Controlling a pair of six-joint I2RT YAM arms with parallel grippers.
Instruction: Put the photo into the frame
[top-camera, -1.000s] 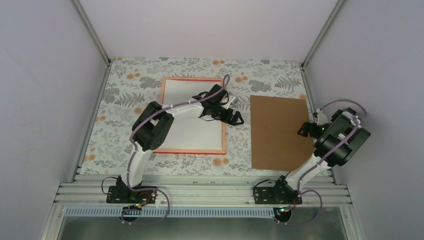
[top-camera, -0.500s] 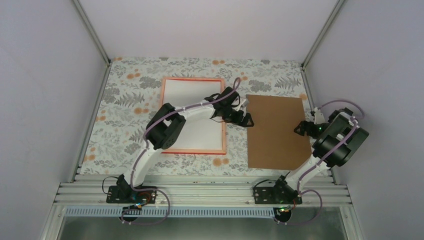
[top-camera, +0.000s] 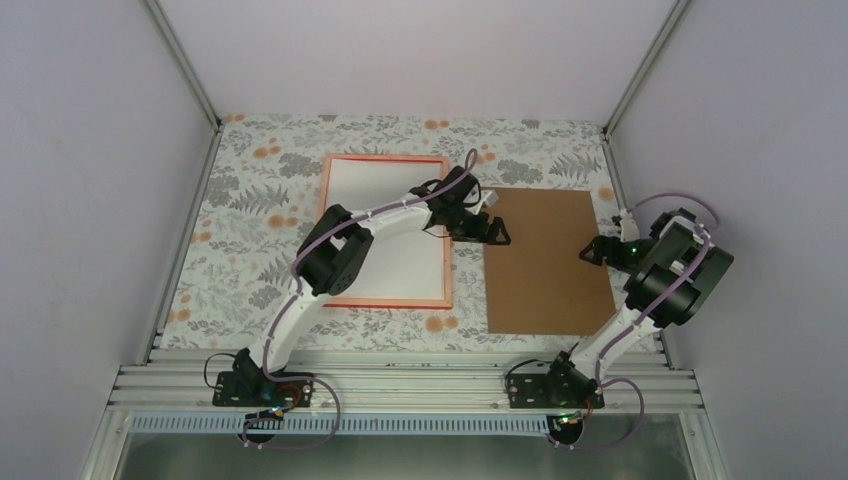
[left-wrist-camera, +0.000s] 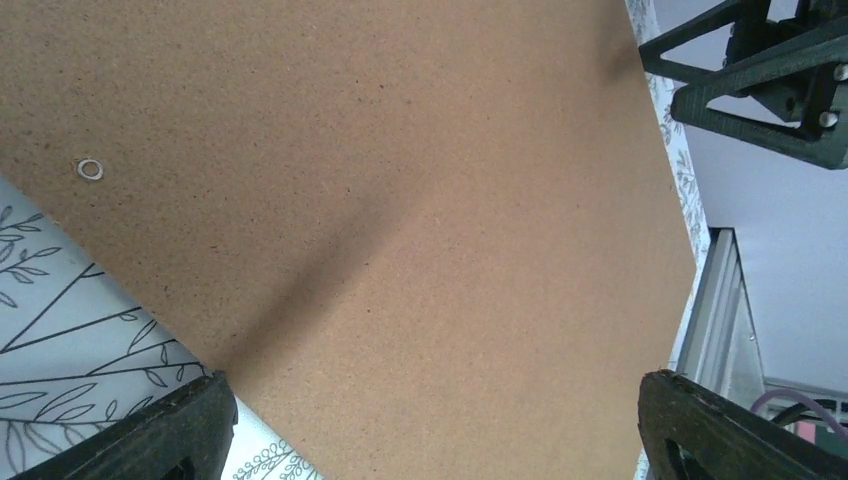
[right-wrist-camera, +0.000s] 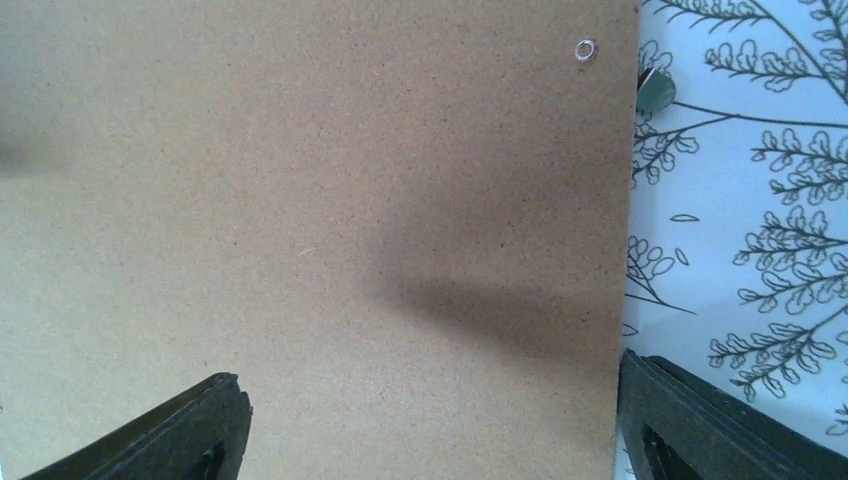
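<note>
The frame (top-camera: 388, 303) lies flat at table centre-left, its paler orange-pink side up. Its inside is filled by a plain white sheet (top-camera: 362, 188); no printed side of the photo shows. The brown backing board (top-camera: 548, 265) lies to the right of the frame. My left gripper (top-camera: 491, 231) is open over the board's upper left corner, and the board (left-wrist-camera: 400, 200) fills its wrist view. My right gripper (top-camera: 598, 250) is open at the board's right edge, with the board (right-wrist-camera: 300, 200) between its spread fingers. The right gripper also shows in the left wrist view (left-wrist-camera: 770, 80).
The table has a floral cloth (top-camera: 250, 200). Grey walls and metal posts (top-camera: 630, 75) close in three sides. An aluminium rail (top-camera: 400, 385) runs along the near edge. The board has small metal eyelets (right-wrist-camera: 585, 49).
The board has slid left toward the frame and turned square to it. My left gripper moved right from over the frame to the board's left corner. My right gripper moved left with the board.
</note>
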